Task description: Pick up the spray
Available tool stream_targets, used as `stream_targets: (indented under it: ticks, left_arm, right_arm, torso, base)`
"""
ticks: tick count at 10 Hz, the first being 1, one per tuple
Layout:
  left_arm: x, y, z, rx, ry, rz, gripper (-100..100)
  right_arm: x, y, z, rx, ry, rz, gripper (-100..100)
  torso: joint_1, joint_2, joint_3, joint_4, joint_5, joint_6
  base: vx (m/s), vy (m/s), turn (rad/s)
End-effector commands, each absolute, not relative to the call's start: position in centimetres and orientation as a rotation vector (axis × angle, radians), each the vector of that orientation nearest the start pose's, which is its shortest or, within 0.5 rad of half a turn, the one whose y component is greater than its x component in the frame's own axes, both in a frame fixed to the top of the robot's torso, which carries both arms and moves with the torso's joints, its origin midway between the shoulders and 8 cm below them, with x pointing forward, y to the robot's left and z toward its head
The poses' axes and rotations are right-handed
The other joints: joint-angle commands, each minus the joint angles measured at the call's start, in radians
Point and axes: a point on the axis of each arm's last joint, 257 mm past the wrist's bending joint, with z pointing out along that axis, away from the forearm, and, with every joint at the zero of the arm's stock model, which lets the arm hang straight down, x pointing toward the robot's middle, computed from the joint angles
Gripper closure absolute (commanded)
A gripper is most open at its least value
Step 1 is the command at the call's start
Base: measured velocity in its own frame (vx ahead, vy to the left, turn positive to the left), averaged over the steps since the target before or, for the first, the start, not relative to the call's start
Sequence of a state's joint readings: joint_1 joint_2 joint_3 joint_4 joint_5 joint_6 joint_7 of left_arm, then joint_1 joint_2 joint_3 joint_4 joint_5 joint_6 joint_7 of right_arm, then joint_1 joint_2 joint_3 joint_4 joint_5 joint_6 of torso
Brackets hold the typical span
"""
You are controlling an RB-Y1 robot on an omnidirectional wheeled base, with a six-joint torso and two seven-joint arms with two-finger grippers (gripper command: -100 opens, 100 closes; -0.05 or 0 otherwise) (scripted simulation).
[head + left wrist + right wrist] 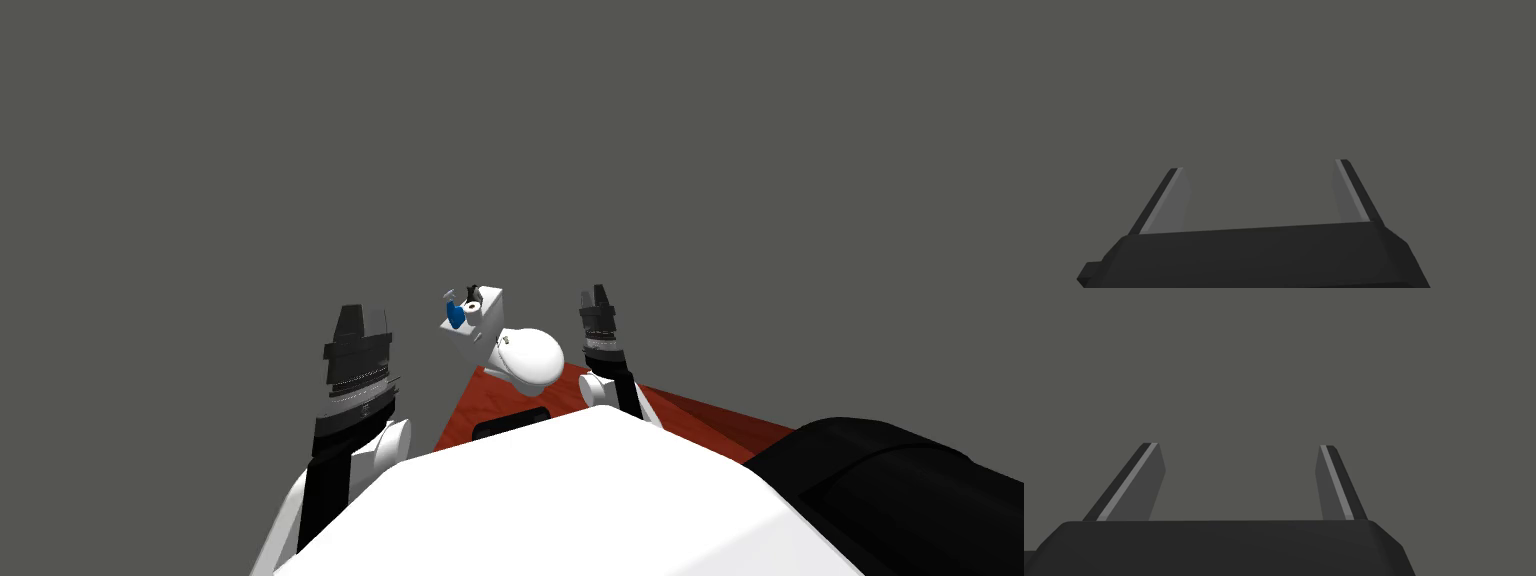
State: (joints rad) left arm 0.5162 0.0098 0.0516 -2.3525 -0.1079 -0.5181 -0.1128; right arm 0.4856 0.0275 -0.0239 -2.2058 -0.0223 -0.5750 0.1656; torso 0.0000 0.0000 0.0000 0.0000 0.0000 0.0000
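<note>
A small blue spray bottle [456, 314] with a grey nozzle stands on the lid of a white toilet tank [490, 301], at its left end. Low and ahead of me, the tank lies between my two raised arms. My left gripper [360, 312] is up to the left of the tank and apart from the bottle. Its fingers are open around nothing [1259, 165]. To the right of the tank, my right gripper [597, 292] is also raised, open and holding nothing [1239, 445].
A white roll [471, 310] and a small dark object [475, 291] share the tank lid with the bottle. The white toilet bowl [530, 357] with its lid down sits below the tank on a red-brown floor [490, 410]. A flat grey wall [500, 130] rises behind. A dark rounded shape [880, 480] lies at lower right.
</note>
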Motion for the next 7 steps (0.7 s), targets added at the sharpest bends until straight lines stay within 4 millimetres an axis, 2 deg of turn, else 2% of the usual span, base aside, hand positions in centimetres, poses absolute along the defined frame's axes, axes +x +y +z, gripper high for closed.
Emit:
stream_targets:
  ticks: [1,7]
  left_arm:
    - [32.8,27.4,5.0,-0.449,0.687,-1.083,-100]
    - [35.2,26.7,1.5,-0.36,0.884,-1.025,-100]
  right_arm:
    - [34.4,-29.2,1.1,0.618,0.604,1.144,0]
    - [34.4,-29.2,1.1,0.618,0.604,1.143,0]
  torso:
    - [0.0,0.0,0.0,0.0,0.0,0.0]
    - [0.004,-0.001,-0.001,0.0,0.001,0.0]
  base:
    - [0.001,0.011,-0.017]
    - [0.01,0.04,-0.041]
